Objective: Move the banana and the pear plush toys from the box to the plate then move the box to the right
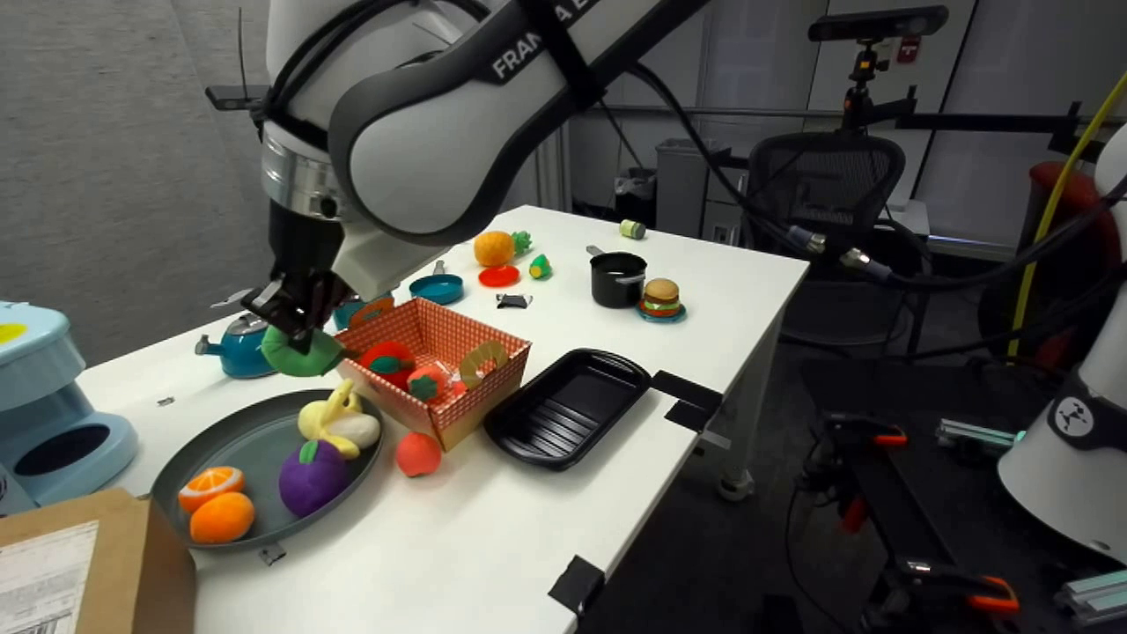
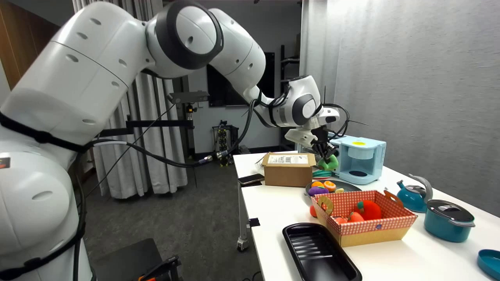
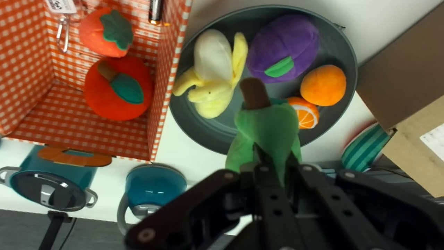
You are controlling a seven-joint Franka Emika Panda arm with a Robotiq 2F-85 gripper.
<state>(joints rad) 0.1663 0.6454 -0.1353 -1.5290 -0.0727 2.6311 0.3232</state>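
While my gripper [image 3: 274, 156] clutches the pear [image 3: 267, 126] aloft, the banana [image 3: 216, 88] lies on the plate [image 3: 204, 128]. Just beside that plate, I see the box [image 2: 373, 233].

Gripper [image 3: 272, 156]: black, jointed; small round holes along its bars [image 3: 275, 205].
Screws [image 3: 146, 235]: round, pale heads on either side of the gripper.
Wrist ring [image 1: 295, 172]: silver metal, just above the gripper.
Bracket [image 1: 383, 264]: off-white, angular, beside the gripper.
Arm cover [image 1: 423, 167]: light grey, rounded, dark grey trim [image 1: 342, 141]; above the gripper.
Lettering [image 1: 518, 57]: white capitals, "FRAN" and "A E", interrupted by a black strap [image 1: 563, 53].
Cables [image 1: 304, 51]: black, looped above wrist ring and gripper.
Upper links [image 2: 82, 78]: white, rounded, grey oval recesses [image 2: 72, 58]; well apart from the gripper.
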